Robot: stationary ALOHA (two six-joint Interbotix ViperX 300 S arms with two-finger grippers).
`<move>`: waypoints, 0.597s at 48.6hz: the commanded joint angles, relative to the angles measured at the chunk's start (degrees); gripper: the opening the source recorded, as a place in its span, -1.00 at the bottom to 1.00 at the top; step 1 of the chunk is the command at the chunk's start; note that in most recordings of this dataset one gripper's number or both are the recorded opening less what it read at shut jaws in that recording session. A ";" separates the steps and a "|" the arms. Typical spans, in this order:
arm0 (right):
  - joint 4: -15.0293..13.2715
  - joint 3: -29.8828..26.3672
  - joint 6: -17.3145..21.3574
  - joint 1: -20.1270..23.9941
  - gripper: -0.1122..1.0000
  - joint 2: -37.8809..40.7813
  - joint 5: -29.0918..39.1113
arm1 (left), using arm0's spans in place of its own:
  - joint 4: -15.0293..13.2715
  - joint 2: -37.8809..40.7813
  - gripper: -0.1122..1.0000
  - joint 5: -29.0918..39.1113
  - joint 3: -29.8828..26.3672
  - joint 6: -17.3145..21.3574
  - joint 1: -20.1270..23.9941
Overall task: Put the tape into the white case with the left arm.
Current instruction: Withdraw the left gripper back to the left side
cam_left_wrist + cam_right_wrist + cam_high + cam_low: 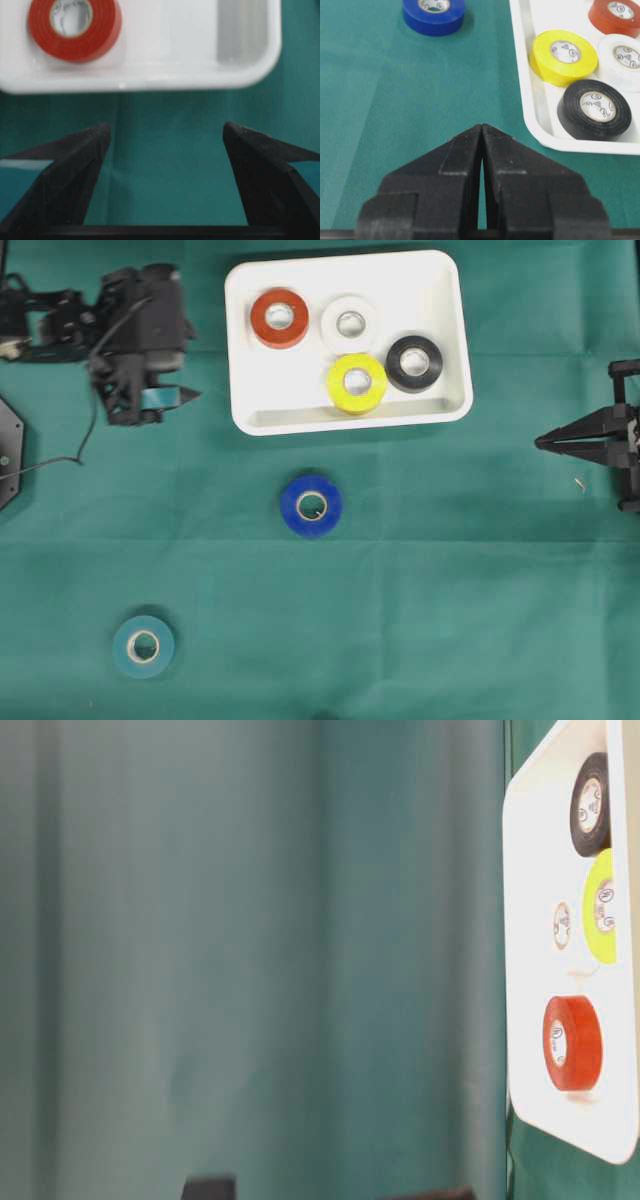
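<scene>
The white case [285, 390] lies at the top middle and holds red [280, 318], white [350, 324], yellow [357, 383] and black [414, 363] tape rolls. Outside it, a blue tape [311, 506] lies flat on the green cloth just below the case. A teal tape [143, 646] lies at the lower left. My left gripper [195, 395] hovers left of the case, open and empty. In the left wrist view it [166, 127] faces the case rim [150, 82] and the red roll [75, 27]. My right gripper [540, 442] is shut on nothing at the right edge.
Green cloth covers the whole table. A black mount [8, 450] and a cable [60, 462] sit at the left edge. In the right wrist view the blue roll [434, 15] lies ahead to the left and the case rim [530, 100] to the right.
</scene>
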 commanded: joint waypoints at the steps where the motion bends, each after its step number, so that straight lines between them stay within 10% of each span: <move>1: 0.00 -0.62 0.09 -0.09 -0.97 0.18 -0.53 | -0.18 -5.19 0.86 -0.79 2.46 -0.09 -1.32; 29: 0.00 -0.53 0.09 -0.09 -0.97 0.00 -0.53 | -0.35 -22.59 0.85 -0.44 11.60 -0.35 -12.57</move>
